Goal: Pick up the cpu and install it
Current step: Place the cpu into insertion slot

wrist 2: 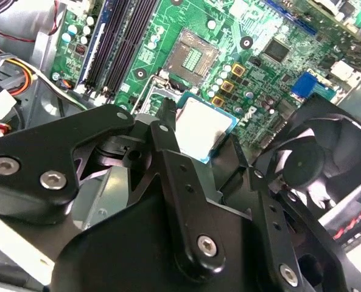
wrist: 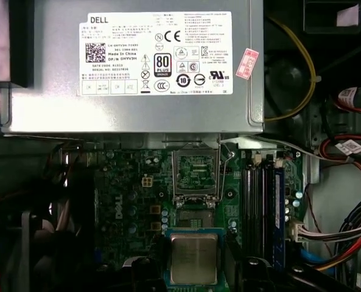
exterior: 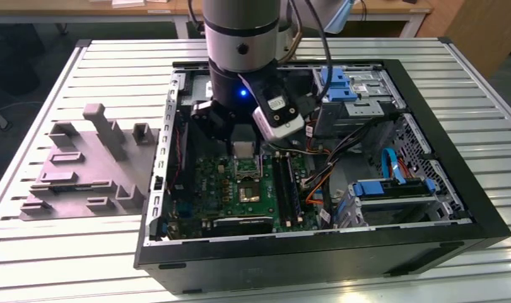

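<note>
The cpu [wrist: 194, 258] is a small square chip with a pale metal top and a green edge. My gripper [wrist: 195, 277] is shut on it, a black finger on either side. In the second wrist view the cpu [wrist 2: 199, 126] sits between the fingers [wrist 2: 168, 137] of the gripper [wrist 2: 201, 143], held above the green motherboard [wrist 2: 259, 67]. The open socket [wrist 2: 192, 58] lies a little beyond it, its contacts bare. In the exterior view the gripper [exterior: 243, 153] hangs inside the open computer case, holding the cpu [exterior: 243, 149] just over the socket [exterior: 248, 191].
The socket's metal frame [wrist: 195, 170] is swung open beside the grey power-supply box [wrist: 137, 67]. Memory slots [wrist: 262, 207], loose cables [wrist: 344, 237] and a black fan [wrist 2: 308, 161] crowd the board. A grey moulded tray [exterior: 83, 170] lies on the slatted table at the exterior view's left.
</note>
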### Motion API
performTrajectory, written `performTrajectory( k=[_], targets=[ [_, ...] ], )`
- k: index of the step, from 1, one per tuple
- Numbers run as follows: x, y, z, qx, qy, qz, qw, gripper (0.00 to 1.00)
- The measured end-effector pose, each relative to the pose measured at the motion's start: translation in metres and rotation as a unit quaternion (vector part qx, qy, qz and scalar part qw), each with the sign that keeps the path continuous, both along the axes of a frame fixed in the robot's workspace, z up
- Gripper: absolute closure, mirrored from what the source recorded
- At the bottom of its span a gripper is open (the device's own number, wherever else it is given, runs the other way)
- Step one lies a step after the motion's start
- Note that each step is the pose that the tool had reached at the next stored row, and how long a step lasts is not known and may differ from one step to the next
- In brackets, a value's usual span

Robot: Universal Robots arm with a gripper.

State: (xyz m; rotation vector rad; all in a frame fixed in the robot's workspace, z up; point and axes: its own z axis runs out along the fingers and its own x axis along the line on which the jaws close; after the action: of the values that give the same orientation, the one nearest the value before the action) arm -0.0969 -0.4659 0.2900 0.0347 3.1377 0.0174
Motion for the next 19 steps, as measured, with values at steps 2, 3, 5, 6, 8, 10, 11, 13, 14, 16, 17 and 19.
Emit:
performTrajectory(
  k=[2, 3, 5, 6, 8, 10, 11, 13, 14, 16, 17, 19],
  targets=[
    [0.000, 0.0000, -0.0037, 0.0000, 0.0000, 0.000, 1.0000, 0.53],
    [0.000, 0.0000, -0.0056, 0.0000, 0.0000, 0.000, 1.0000, 0.53],
    [0.001, 0.0000, -0.0091, 0.0000, 0.0000, 0.000, 1.0000, 0.53],
    [0.001, 0.0000, -0.0110, 0.0001, 0.0000, 0.000, 1.0000, 0.53],
    [0.002, 0.0000, -0.0145, 0.0000, 0.0000, 0.000, 1.0000, 0.53],
    [0.003, 0.0000, -0.0181, 0.0000, 0.0000, 0.000, 1.0000, 0.53],
    [0.003, 0.0001, -0.0195, 0.0000, 0.0000, 0.000, 1.0000, 0.53],
    [0.003, -0.0009, -0.0214, -0.0002, 0.0000, 0.001, 1.0000, 0.53],
    [0.003, -0.0019, -0.0223, -0.0002, 0.0000, 0.001, 1.0000, 0.53],
    [0.003, -0.0042, -0.0241, -0.0001, 0.0000, 0.001, 1.0000, 0.53],
    [0.003, -0.0047, -0.0253, 0.0000, 0.0000, 0.002, 1.0000, 0.53],
    [0.004, -0.0054, -0.0283, 0.0000, 0.0000, 0.002, 1.0000, 0.53]
  ],
)
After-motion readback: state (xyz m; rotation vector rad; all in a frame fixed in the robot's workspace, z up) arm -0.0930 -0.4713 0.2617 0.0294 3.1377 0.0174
